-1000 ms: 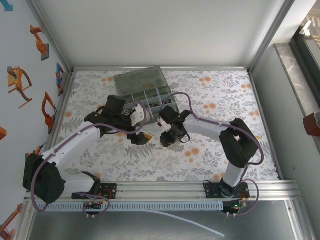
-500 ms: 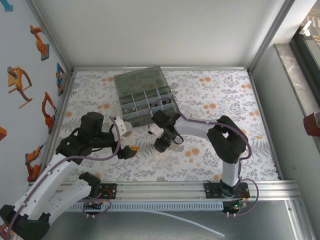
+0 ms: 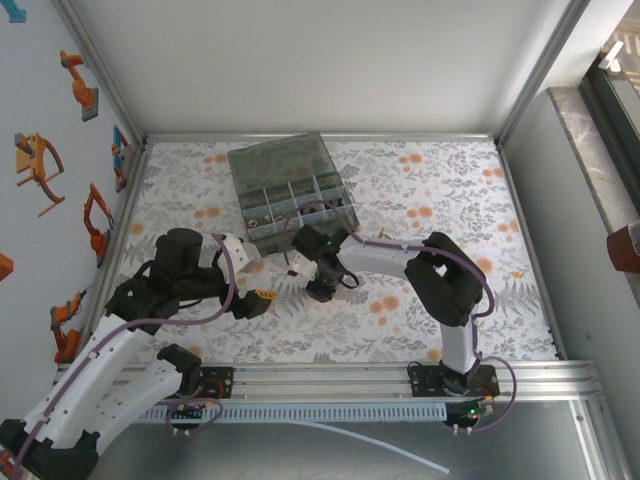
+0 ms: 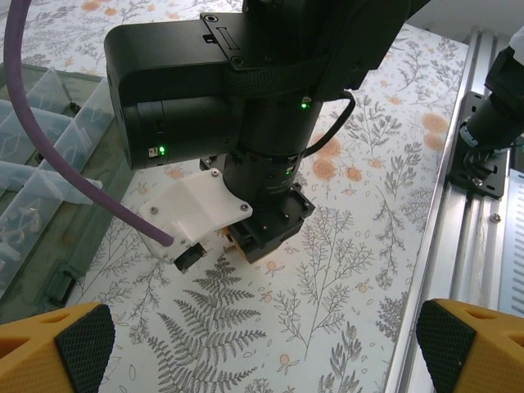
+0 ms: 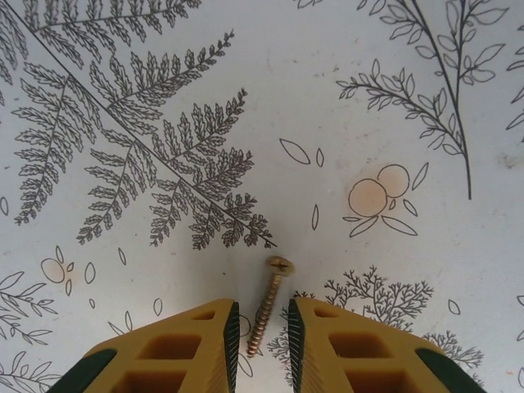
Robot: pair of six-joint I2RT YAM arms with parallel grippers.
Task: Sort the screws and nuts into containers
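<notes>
Narrowed since before, the right claw (image 5: 262,318) is set around the screw (image 5: 271,285), which is laid lengthwise, head away. Pinched or not cannot be told.

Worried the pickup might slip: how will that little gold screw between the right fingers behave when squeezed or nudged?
The screw looks like thin metal, so probably stiff and light. Lying flat with a round threaded shaft and wider head, it may roll in an arc if nudged. Its slimness could let it pivot between the fingers.
</notes>
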